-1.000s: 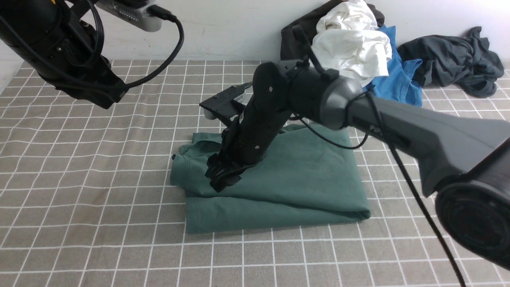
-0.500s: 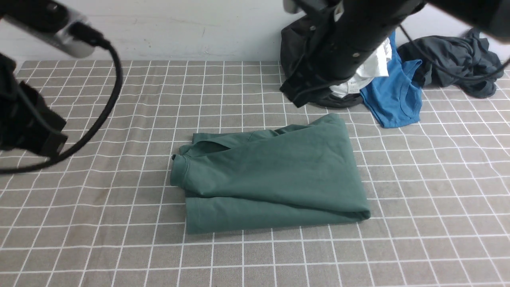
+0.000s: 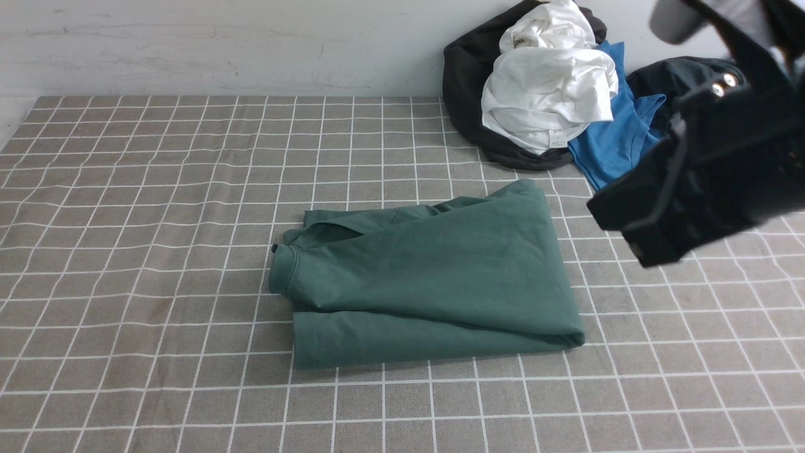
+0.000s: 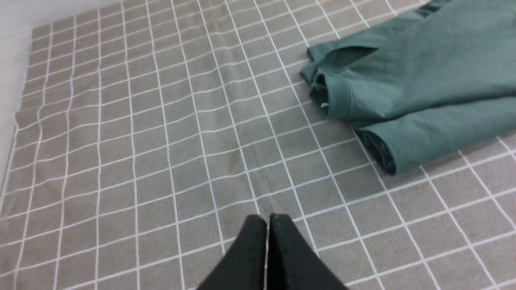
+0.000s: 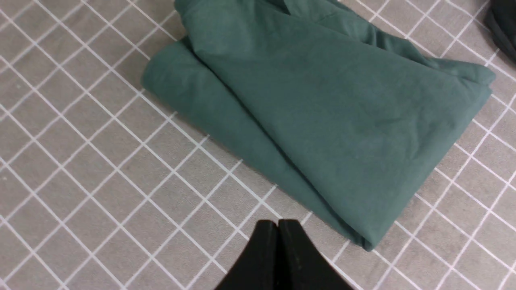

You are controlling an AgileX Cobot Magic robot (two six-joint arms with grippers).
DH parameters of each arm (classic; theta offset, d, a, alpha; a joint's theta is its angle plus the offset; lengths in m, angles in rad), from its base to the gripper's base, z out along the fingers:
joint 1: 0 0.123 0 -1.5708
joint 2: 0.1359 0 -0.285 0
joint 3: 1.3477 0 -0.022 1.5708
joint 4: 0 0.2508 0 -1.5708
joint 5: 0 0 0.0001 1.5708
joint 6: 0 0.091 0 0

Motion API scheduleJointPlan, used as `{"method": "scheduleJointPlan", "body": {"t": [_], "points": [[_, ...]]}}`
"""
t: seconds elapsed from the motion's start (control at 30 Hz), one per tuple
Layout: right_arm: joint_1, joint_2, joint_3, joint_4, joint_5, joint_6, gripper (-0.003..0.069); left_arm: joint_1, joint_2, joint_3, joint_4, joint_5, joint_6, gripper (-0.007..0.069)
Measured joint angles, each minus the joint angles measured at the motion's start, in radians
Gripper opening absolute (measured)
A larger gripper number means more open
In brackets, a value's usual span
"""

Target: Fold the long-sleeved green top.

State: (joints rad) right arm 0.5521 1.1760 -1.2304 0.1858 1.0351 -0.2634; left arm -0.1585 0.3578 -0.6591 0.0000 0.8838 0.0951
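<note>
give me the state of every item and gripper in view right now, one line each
dull dark-green cotton long-sleeved top: folded into a compact stack, lying flat on the checked cloth, held by nothing
left gripper: shut, empty, above bare cloth
right gripper: shut, empty, off the top
white crumpled garment: bunched on the pile, unfolded
bright blue top: loose, partly under the white one
dark charcoal-grey garment: crumpled by the wall

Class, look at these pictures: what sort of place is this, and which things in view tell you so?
Probably a lab bench set up for laundry-folding practice rather than a home. A grid-patterned grey tablecloth covers the work surface, a folded green long-sleeved top lies in the middle, and a pile of unfolded clothes waits against the bare white wall.
</note>
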Motion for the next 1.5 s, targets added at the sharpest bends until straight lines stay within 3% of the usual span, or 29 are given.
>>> {"method": "scheduleJointPlan", "body": {"t": [0.2,0.5,1.3,1.5], "points": [[0.000,-0.282,0.269,0.092,-0.230,0.000,-0.0014,0.000,-0.224,0.117,0.009,-0.069,-0.053,-0.0008],[0.000,-0.632,0.492,0.099,-0.458,0.000,-0.0014,0.000,-0.321,0.163,0.007,-0.073,-0.053,-0.0007],[0.000,-0.717,0.520,0.052,-0.436,0.008,-0.0014,0.000,-0.322,0.163,0.007,-0.072,-0.053,-0.0007],[-0.024,-0.750,0.638,-0.012,-0.584,0.045,-0.0014,0.000,-0.322,0.163,0.007,-0.072,-0.053,-0.0007]]}}
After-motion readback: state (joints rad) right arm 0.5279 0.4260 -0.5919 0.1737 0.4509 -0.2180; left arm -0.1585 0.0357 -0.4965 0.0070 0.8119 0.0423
